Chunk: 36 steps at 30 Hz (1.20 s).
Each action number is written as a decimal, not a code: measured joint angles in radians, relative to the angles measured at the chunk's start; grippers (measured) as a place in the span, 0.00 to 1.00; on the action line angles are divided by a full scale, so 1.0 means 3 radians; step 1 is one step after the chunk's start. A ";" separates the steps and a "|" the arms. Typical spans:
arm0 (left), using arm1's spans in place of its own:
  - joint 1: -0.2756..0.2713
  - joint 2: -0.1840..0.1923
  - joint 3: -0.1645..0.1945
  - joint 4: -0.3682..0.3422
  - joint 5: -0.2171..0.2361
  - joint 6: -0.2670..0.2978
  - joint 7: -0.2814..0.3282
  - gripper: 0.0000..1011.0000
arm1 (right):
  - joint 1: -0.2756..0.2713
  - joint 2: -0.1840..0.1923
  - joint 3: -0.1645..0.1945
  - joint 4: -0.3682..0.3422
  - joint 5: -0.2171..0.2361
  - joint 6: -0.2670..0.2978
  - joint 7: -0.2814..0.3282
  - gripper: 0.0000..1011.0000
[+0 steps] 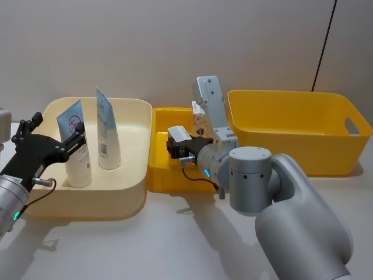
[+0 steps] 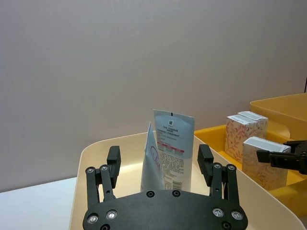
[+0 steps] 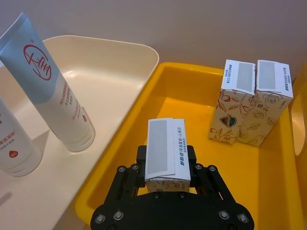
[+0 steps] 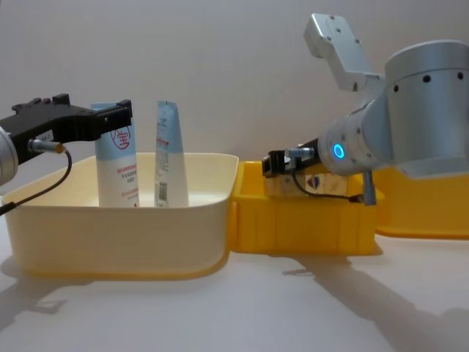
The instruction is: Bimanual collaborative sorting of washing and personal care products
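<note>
1. Inside the small yellow bin (image 1: 163, 175), three white-cream printed cartons are counted. Two standing cartons (image 3: 237, 103) are set upright at its far side, touching each other. A third, the held carton (image 3: 165, 143), is still down in the bin's near part.
2. Right against the left side of the small yellow bin, a cream bin (image 1: 135, 134) is placed. Two light-blue-and-white tubes are stood upright in it: a wide tube (image 1: 78, 166) with a red mark and a slim tube (image 1: 106, 134). The slim one is nearer to the small yellow bin.
3. Just to the right of the small yellow bin, a large yellow bin (image 1: 291, 146) is set. Three bins in all are counted on the white table (image 1: 175, 233).
4. From the head view, the standing cartons are partly hidden by the right arm's links, which are raised over the small yellow bin.
5. Over the small yellow bin's near part, the right gripper (image 3: 166, 158) is positioned. Its jaws are closed on the two sides of the held carton.
6. Well to the left of the small yellow bin, the left gripper (image 2: 159, 160) is held at the wide tube's upper end. Its jaws are spread wide and nothing is clamped between them. Whether a finger touches the tube cannot be told.
</note>
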 joint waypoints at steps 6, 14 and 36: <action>0.0000 0.0000 0.0000 0.0000 0.0000 0.0000 0.0000 0.99 | -0.0007 0.0005 -0.0002 -0.0019 -0.0010 -0.0053 0.0013 0.44; 0.0000 0.0000 0.0000 0.0000 0.0000 0.0000 0.0000 0.99 | -0.0016 0.0012 0.0007 -0.0079 -0.0047 -0.0243 0.0017 0.44; 0.0000 0.0000 0.0000 0.0000 0.0000 0.0000 0.0000 0.99 | 0.0115 0.0081 0.0216 -0.0329 -0.0183 -0.0905 -0.0128 0.44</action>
